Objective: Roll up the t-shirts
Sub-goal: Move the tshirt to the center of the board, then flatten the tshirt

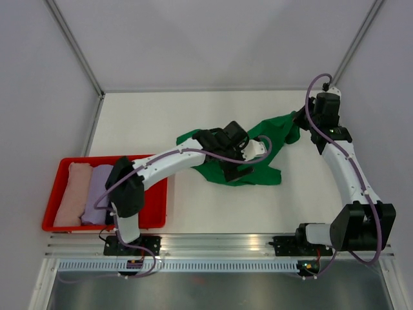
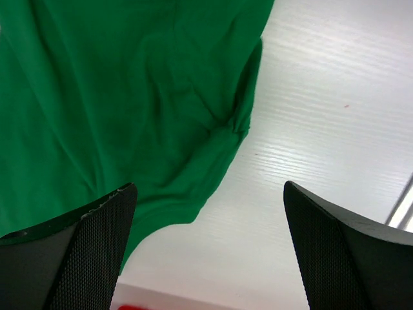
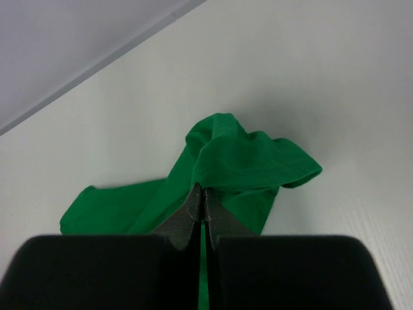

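Overhead view of a white counter (image 1: 161,116) with two robot arms reaching out from its near edge. A shallow red tray (image 1: 51,194) sits at the near left. Inside it lie a pale pink t-shirt (image 1: 70,194) and, just to its right, a lavender t-shirt (image 1: 97,190), both looking like finished rolls laid side by side.

Well to the right of the tray, a bright green t-shirt (image 1: 255,175) is spread loosely on the counter, crumpled and not rolled. The right end effector (image 3: 201,194) is at the corner of the shirt farthest from the tray. Its jaws are pinched together on a bunched fold of green cloth, which puckers up around the tips. The left end effector (image 2: 210,187) hovers over the shirt edge nearer the tray with its jaws spread wide, holding nothing; green fabric lies under one finger and bare counter under the other.

By the look of it, two shirts are done. The green one seems to be at the straightening stage, with flattening, rolling and placing in the tray left to do.

The left arm (image 1: 129,187) covers the right part of the tray, so whether a black shirt lies there cannot be told. It also hides the middle of the green shirt, so its sleeves and collar are hard to make out.
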